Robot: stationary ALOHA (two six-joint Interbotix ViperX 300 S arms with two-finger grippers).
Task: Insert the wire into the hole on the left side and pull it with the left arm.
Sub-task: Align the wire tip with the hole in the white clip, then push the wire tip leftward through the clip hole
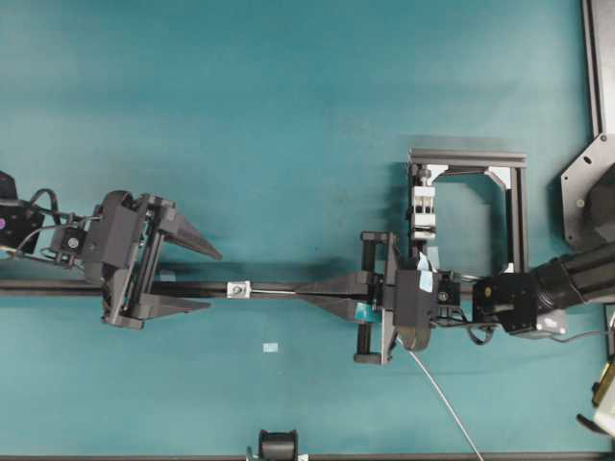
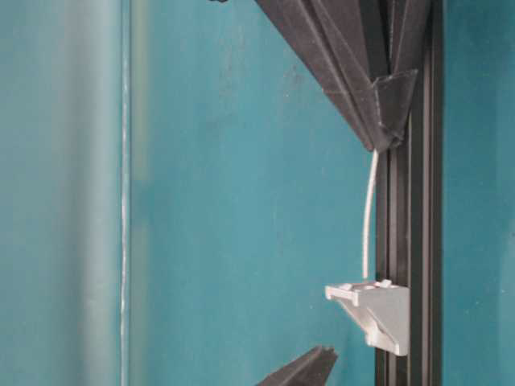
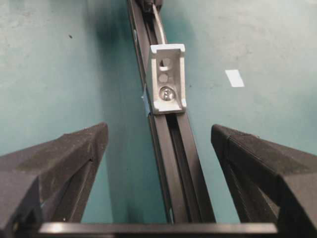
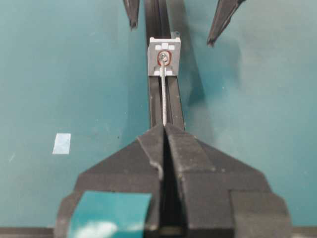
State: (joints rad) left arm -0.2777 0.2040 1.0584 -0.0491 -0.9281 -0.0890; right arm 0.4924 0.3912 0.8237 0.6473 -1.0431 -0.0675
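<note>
Overhead: you are looking at the black rail (image 1: 279, 288) running left to right across the teal table (image 1: 288, 115), with the white block (image 1: 238, 288) sitting on it between the two tools. The right gripper (image 1: 306, 294) is pinching the wire (image 1: 274, 290) with fingers together, tip aimed left along the rail at the block; the slack is trailing off behind it toward the bottom edge. The left gripper (image 1: 213, 280) is standing just left of the block, fingers spread wide, straddling the rail, holding nothing. Table level: the wire (image 2: 369, 217) is bowing slightly from the right gripper (image 2: 385, 137) to the top face of the block (image 2: 378, 310); no end is showing past the far face. Left wrist: the block (image 3: 168, 79) is lying dead ahead, centred between the open fingers (image 3: 59, 158), rail axis pointing straight at it; you cannot tell whether the tip has come through. Right wrist: the wire (image 4: 163, 99) is meeting the hole (image 4: 163, 57), apparently just entering. Judgement: the left arm is nearer the exit side; open table on both flanks is giving room, but the rail underneath is limiting how low the fingers can close.
</note>
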